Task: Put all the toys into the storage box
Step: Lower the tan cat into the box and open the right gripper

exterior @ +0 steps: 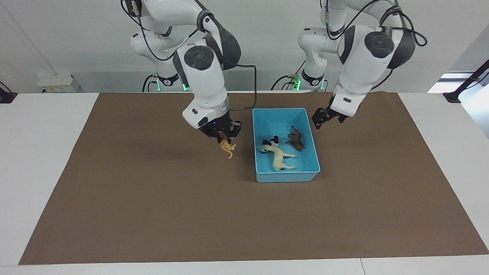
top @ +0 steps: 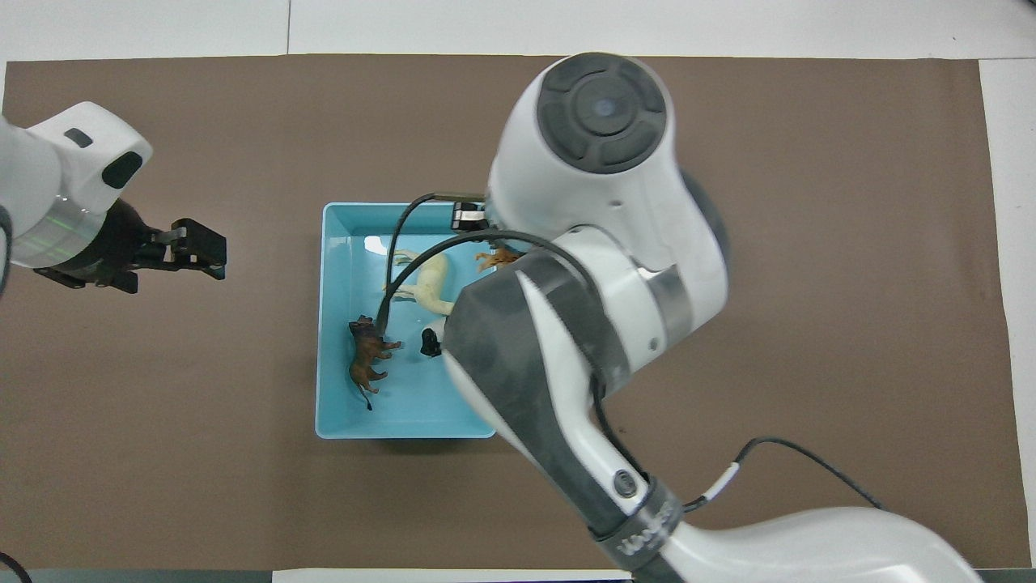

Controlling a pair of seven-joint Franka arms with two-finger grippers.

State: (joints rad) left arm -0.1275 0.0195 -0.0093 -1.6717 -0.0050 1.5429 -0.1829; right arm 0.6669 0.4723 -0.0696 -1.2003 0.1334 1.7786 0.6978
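Observation:
The light blue storage box (exterior: 279, 110) stands on the brown mat near the robots. In it lie the cream-white horse (exterior: 279, 156), the black-and-white panda (exterior: 272, 143) and the dark brown animal (exterior: 297, 139). My right gripper (exterior: 224, 138) is shut on the orange tiger (exterior: 228, 148), which hangs above the mat just beside the box, toward the right arm's end. In the overhead view the tiger (top: 498, 259) shows at the box (top: 336, 324) edge, and the right arm hides part of the box. My left gripper (exterior: 320, 119) is moving, open and empty beside the box, toward the left arm's end.
The brown mat (exterior: 153, 214) covers most of the white table (exterior: 38, 152). A black cable (top: 405, 243) from the right arm hangs over the box.

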